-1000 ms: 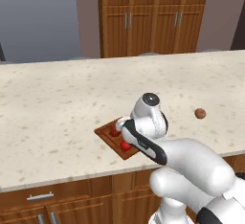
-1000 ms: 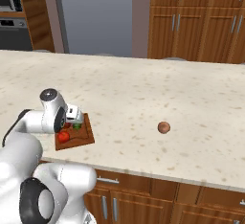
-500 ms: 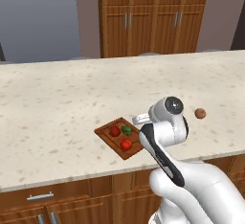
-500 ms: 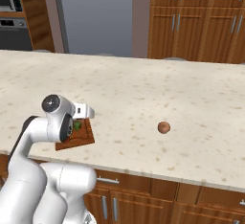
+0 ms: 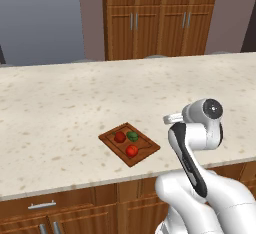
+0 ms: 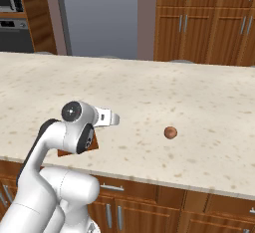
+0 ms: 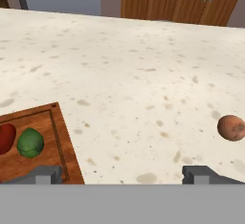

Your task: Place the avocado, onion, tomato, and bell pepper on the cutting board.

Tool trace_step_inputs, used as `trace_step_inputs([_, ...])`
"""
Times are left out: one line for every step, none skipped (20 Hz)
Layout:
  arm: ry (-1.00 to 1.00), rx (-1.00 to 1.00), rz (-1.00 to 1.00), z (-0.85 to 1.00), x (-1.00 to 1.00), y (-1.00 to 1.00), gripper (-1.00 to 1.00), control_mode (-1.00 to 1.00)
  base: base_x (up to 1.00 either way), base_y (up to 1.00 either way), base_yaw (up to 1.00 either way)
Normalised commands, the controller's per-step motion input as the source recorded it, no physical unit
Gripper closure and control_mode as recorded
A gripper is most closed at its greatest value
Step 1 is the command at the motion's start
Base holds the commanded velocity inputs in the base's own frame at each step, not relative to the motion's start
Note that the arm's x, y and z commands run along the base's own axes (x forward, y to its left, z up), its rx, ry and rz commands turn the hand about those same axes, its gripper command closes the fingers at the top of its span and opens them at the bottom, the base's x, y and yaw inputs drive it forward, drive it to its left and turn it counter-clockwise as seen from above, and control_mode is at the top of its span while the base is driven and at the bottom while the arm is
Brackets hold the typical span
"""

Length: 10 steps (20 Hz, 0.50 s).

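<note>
Hand view shows the small matte reddish-brown onion [image 7: 232,127] lying alone on the speckled table [image 7: 134,74], right of the open, empty tool [image 7: 122,174].

Base views flanking; hand view low

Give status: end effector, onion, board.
End effector open, empty, over bare counter. Onion alone on counter, off the board. Avocado and two red items on board. Nothing between end effector and onion.
</note>
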Motion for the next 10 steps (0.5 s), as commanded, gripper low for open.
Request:
trace_step_inputs([0.0, 0.0, -0.12, 0.33, -0.14, -0.84, -1.0, -1.0, 0.0, 0.0, 0.0])
trace_step_inputs([0.0, 0.0, -0.12, 0.31, -0.1, -0.81, -1.0, -1.0, 0.0, 0.0, 0.0])
trace_step_inputs([0.0, 0.0, -0.12, 0.32, -0.06, -0.76, -1.0, -1.0, 0.0, 0.0, 0.0])
trace_step_inputs([0.0, 0.0, -0.13, 0.32, -0.04, -0.75, -1.0, -1.0, 0.0, 0.0, 0.0])
trace_step_inputs([0.0, 0.0, -0.13, 0.34, -0.02, -0.72, -1.0, -1.0, 0.0, 0.0, 0.0])
trace_step_inputs([0.0, -0.01, -0.13, 0.33, 0.0, -0.7, -1.0, -1.0, 0.0, 0.0, 0.0])
trace_step_inputs([0.0, 0.0, -0.13, 0.31, 0.0, -0.7, -1.0, -1.0, 0.0, 0.0, 0.0])
trace_step_inputs([0.0, 0.0, -0.12, 0.29, 0.0, -0.63, -1.0, -1.0, 0.0, 0.0, 0.0])
trace_step_inputs([0.0, 0.0, -0.13, 0.26, 0.0, -0.62, -1.0, -1.0, 0.0, 0.0, 0.0])
trace_step_inputs([0.0, 0.0, -0.13, 0.27, 0.0, -0.63, -1.0, -1.0, 0.0, 0.0, 0.0])
